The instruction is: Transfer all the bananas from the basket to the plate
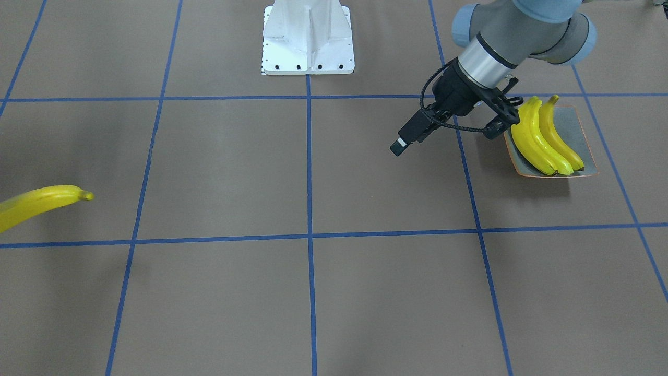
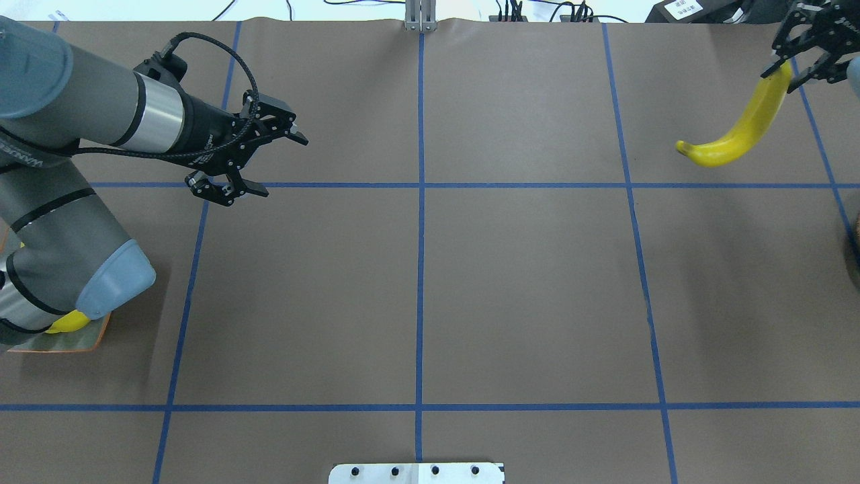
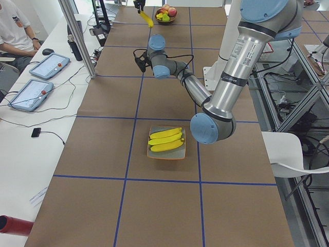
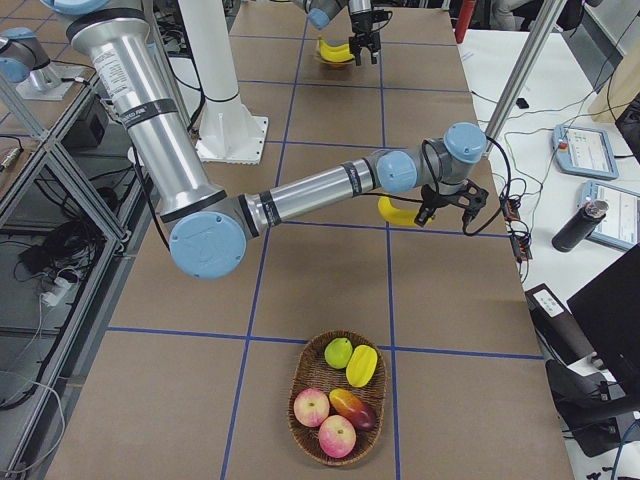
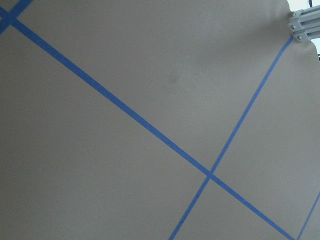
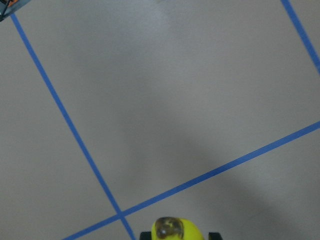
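Carrying a bright yellow curved banana (image 2: 739, 134) at the overhead view's upper right, the right gripper (image 2: 785, 74) is clamping its jaws on one end. The other bananas (image 1: 540, 141) are lying on the small square grey-green plate (image 1: 582, 133). The left gripper (image 2: 282, 168) is holding its jaws apart, empty. This is likely the last transfer.

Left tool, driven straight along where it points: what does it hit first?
Likely bare table. The left tool is open, tilted down; its wrist view shows brown paper and blue tape lines ahead, so first contact would be the table surface near a tape crossing. Depth unclear.
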### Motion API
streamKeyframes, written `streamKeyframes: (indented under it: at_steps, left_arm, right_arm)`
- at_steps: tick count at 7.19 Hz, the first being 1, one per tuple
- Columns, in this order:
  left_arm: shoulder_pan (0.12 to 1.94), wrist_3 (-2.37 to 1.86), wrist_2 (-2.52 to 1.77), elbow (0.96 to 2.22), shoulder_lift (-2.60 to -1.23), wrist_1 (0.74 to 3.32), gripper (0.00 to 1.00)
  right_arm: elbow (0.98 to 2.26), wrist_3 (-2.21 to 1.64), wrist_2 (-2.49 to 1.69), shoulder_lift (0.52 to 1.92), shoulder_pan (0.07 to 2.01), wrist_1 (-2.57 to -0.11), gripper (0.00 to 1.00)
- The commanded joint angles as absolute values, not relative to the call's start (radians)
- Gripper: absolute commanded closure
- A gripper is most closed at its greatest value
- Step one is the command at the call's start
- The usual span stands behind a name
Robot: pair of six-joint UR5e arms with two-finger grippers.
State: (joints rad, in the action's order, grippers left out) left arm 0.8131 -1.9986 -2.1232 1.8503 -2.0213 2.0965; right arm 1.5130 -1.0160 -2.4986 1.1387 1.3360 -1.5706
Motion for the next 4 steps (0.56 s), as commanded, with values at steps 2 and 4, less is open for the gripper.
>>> streamKeyframes:
  at_steps: [2,4]
  left_arm:
    - [0.752,-2.184,-2.053,1.796,-2.141,2.092,0.00]
    - [0.749,-2.299,-2.039,1.760,-2.216,2.095,0.00]
  right_arm:
    - [1.520,-1.542,-2.496,1.060,1.230,-1.337,1.00]
    - [1.532,-1.696,-2.487,1.014,1.198,-1.322,1.00]
